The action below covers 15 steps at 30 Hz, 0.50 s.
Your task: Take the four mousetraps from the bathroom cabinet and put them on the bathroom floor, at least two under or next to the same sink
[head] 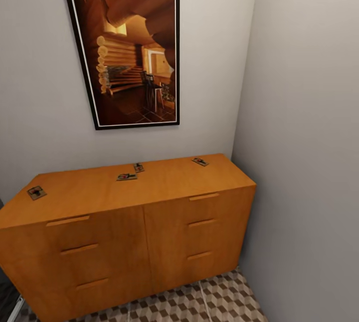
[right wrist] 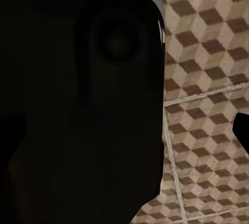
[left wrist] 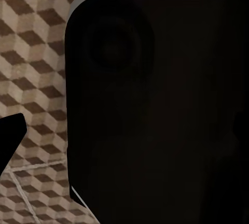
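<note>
The cabinet (head: 149, 232), a low orange-brown sideboard with slim handles, stands against the wall ahead with all doors and drawers shut. Several mousetraps lie on its top: one near the left end (head: 36, 192), two close together in the middle (head: 126, 177) (head: 138, 167), and one toward the right rear (head: 200, 161). The cube-patterned bathroom floor (head: 214, 302) runs in front of it. Both wrist views look down at this floor (left wrist: 31, 52) (right wrist: 207, 52). One dark fingertip of the left gripper (left wrist: 10, 141) and one of the right gripper (right wrist: 243, 130) sit at the frame edges, holding nothing.
A large framed picture (head: 127, 53) hangs above the cabinet. A grey side wall (head: 309, 162) stands close to the cabinet's right end. A dark object (head: 7, 297) sits at the lower left. The robot's black body (left wrist: 155, 104) (right wrist: 78, 104) blocks much of both wrist views.
</note>
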Tool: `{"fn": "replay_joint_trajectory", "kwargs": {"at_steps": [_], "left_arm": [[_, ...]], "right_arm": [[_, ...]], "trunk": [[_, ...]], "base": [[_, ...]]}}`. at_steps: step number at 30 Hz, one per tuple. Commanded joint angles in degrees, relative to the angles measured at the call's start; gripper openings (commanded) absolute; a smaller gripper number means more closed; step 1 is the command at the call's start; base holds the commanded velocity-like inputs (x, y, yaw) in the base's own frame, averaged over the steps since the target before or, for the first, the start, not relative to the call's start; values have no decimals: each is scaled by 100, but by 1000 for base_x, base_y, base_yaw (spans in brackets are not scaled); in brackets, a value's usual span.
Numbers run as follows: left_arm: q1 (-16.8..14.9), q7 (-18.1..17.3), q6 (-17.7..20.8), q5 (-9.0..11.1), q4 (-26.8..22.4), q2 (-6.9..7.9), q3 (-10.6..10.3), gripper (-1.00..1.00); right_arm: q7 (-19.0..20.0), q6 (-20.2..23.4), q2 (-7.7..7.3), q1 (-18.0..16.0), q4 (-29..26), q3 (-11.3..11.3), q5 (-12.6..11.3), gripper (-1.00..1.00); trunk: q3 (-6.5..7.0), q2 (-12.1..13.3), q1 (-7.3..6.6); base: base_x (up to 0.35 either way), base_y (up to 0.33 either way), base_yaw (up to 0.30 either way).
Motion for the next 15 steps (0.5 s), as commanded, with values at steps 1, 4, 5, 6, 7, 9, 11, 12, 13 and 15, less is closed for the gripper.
{"fn": "replay_joint_trajectory", "kwargs": {"at_steps": [1, 4, 5, 6, 7, 9, 11, 12, 13, 15], "left_arm": [[-1, 0, -15, 19, 0, -1, 6, 100], [-1, 0, -16, 18, 1, -1, 6, 100], [-1, 0, -16, 18, 0, -1, 6, 100], [-1, 0, -15, 18, -2, -1, 6, 100], [-1, 0, -15, 18, -2, -1, 6, 100], [-1, 0, -14, 18, -2, -1, 6, 100], [-1, 0, -15, 18, -2, -1, 6, 100], [-1, 0, -15, 18, -3, -1, 6, 100], [-1, 0, -14, 20, -2, -1, 6, 100], [-1, 0, -15, 21, -1, -1, 6, 100]], "right_arm": [[-6, -19, 1, -1, 1, -2, -4, 100], [-6, -19, 6, -1, 1, -2, 0, 100], [-6, -19, 7, -1, 1, -2, 1, 100], [-6, -19, 8, -1, 1, -2, 2, 100], [-6, -19, 8, -1, 1, -2, 2, 100], [-6, -22, 9, -1, 1, -2, -1, 100], [-6, -24, 10, -1, 1, -2, -1, 100], [-6, -24, 10, -1, 1, -2, 0, 100], [-6, -25, 10, -1, 1, -2, -1, 100], [-6, -24, 11, -1, 1, -2, -2, 100]], "trunk": [[-4, -2, 0], [-4, -2, 0], [-4, -2, 0], [-4, -2, 0], [-4, -2, 0], [-4, -2, 0], [-4, -2, 0], [-4, -2, 0], [-4, -2, 0], [-4, -2, 0]], "base": [[34, -5, 0], [22, -3, 10], [14, -2, 54], [11, -1, 90], [11, -1, 90], [8, -1, 138], [5, -1, 185], [4, 0, 210], [3, 0, 222], [2, 0, 235]]}}
